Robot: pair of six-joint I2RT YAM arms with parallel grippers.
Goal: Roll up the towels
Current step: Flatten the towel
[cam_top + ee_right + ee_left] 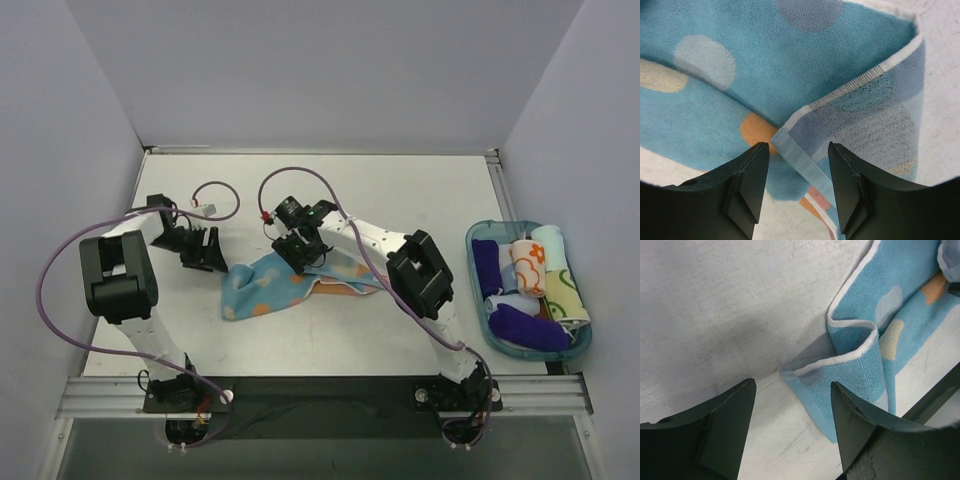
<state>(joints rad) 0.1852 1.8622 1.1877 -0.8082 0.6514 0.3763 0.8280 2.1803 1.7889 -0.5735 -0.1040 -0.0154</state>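
A light blue towel with orange and yellow dots lies crumpled and partly folded on the table. My left gripper hangs just left of it. In the left wrist view this gripper is open, and the towel's white-edged corner lies on the table between and beyond its fingertips, untouched. My right gripper hovers over the towel's upper middle. In the right wrist view it is open too, with a folded-over hem of the towel running under the gap. A rolled white towel with orange prints lies in the tray.
A teal tray at the right edge holds several rolled cloths, among them purple ones. Purple cables loop over the back of the table. Grey walls close in the left, back and right sides.
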